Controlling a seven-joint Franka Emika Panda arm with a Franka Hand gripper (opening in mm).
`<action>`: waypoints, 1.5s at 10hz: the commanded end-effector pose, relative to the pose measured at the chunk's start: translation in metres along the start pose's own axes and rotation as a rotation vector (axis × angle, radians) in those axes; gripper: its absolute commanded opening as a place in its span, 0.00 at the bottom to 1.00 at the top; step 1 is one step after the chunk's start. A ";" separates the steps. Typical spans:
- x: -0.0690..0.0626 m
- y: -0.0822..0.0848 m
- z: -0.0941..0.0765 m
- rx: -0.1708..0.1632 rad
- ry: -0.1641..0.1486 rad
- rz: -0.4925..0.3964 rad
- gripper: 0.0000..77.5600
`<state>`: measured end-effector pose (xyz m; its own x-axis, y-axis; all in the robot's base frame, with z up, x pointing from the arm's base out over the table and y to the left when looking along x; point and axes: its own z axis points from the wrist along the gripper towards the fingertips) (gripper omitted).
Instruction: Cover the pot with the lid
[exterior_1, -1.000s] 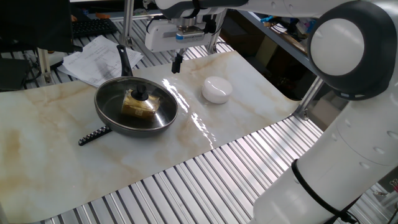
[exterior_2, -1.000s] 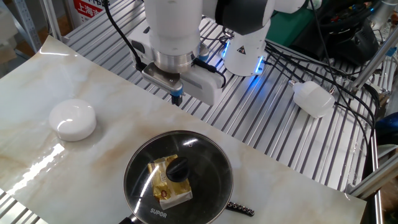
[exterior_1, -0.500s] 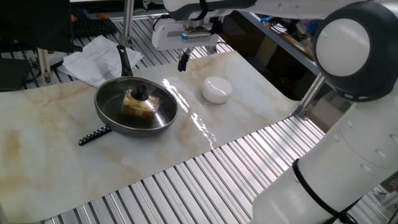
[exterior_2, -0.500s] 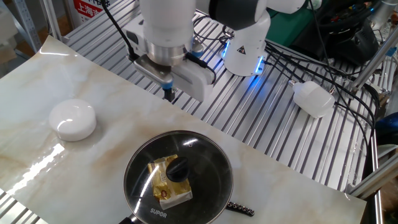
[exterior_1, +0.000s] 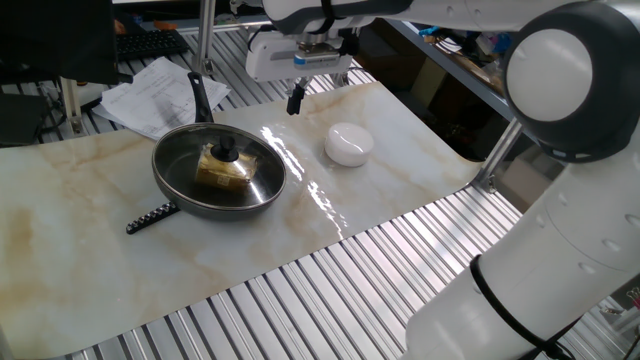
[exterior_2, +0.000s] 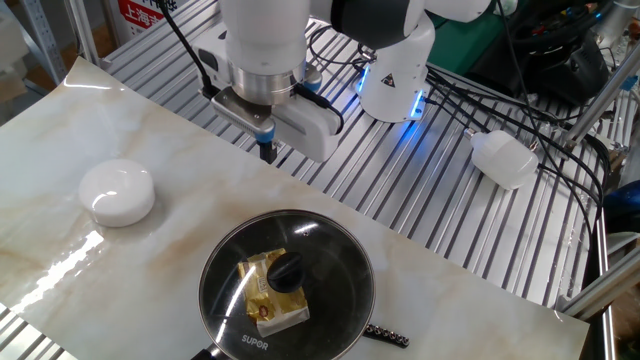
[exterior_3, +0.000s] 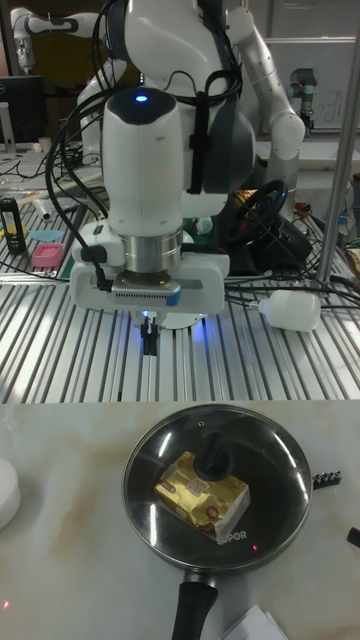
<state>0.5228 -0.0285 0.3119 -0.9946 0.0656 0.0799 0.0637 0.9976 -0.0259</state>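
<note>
The pot (exterior_1: 190, 207) is a shallow black pan on the marble sheet, its long handle (exterior_1: 201, 97) pointing away from me. The glass lid (exterior_1: 227, 151) with its black knob lies flat on the pot and covers a yellow packet (exterior_1: 222, 174). From the other side, the lid (exterior_2: 288, 272) rests on the pot (exterior_2: 222, 333); likewise the lid (exterior_3: 212, 458) and pot (exterior_3: 137, 517) in the tall view. My gripper (exterior_1: 295, 100) hangs behind the pot, clear of it, fingers together and holding nothing. The gripper (exterior_2: 267, 152) (exterior_3: 149, 343) is over the marble sheet.
A white rounded puck (exterior_1: 349, 143) (exterior_2: 117, 192) sits on the marble beside the pot. A black toothed strip (exterior_1: 152, 217) (exterior_2: 385, 333) lies against the pot's rim. Papers (exterior_1: 160, 95) lie beside the handle. A white plastic object (exterior_2: 503, 158) and cables rest on the slats.
The gripper has drifted sideways, away from the pot and toward the puck's side, at the same height. Most of that happened in the first half second. Pot and lid have not moved.
</note>
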 end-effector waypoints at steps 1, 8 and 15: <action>-0.001 0.000 -0.001 0.000 -0.003 -0.014 0.01; -0.001 0.000 -0.001 0.006 -0.007 -0.022 0.01; -0.001 0.000 -0.001 0.008 -0.011 -0.023 0.01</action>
<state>0.5228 -0.0286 0.3119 -0.9963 0.0433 0.0737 0.0411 0.9987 -0.0311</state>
